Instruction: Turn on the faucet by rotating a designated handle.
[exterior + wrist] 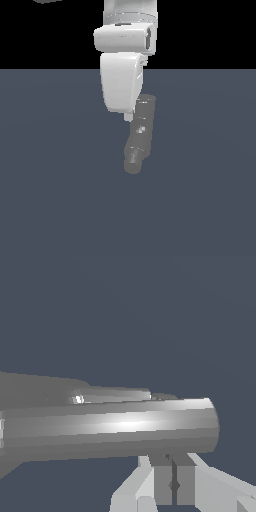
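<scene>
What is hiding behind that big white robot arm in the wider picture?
The grey faucet stands behind the white arm; its body and ribbed spout show below and beside it. The faucet's handle and the left part of its top are covered there, but the gripper's hand and a fingertip show in front of the faucet.

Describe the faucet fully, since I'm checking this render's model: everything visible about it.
The faucet is a dull grey, metallic-looking thick cylinder, standing on the dark blue-grey floor. In the exterior view its body bends lower down and ends in a round ribbed spout; the white arm covers its upper left part. The wrist view shows the cylinder close up with a bright highlight and a flat end. Whether the jaws touch it cannot be told.
</scene>
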Controlling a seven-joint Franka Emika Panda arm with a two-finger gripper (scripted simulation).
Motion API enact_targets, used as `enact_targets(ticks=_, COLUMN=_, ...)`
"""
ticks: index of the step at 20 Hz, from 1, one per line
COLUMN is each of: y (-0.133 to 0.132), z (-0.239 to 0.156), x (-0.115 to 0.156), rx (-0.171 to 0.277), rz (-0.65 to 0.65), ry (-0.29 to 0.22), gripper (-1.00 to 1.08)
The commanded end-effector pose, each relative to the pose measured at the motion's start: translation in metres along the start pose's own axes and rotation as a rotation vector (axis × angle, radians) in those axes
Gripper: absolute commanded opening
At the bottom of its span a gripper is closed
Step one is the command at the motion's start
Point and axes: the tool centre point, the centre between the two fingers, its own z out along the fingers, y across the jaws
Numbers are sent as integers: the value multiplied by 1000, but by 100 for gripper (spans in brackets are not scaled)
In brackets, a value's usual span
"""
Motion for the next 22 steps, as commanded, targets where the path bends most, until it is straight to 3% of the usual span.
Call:
enact_targets(ticks=1, y=-1, z=0, x=20, rx=0, rz=16, ry=0, gripper=-100)
enact_targets(ticks=11, y=0, z=0, x=75, rx=0, rz=18, ry=0, gripper=-100)
enact_targets(ticks=13, y=-1, z=0, x=59, rx=0, rz=-8, ry=1, gripper=-100)
enact_targets(ticks=22, y=-28, z=0, x=89, rx=0, rz=1, ry=1, gripper=-100)
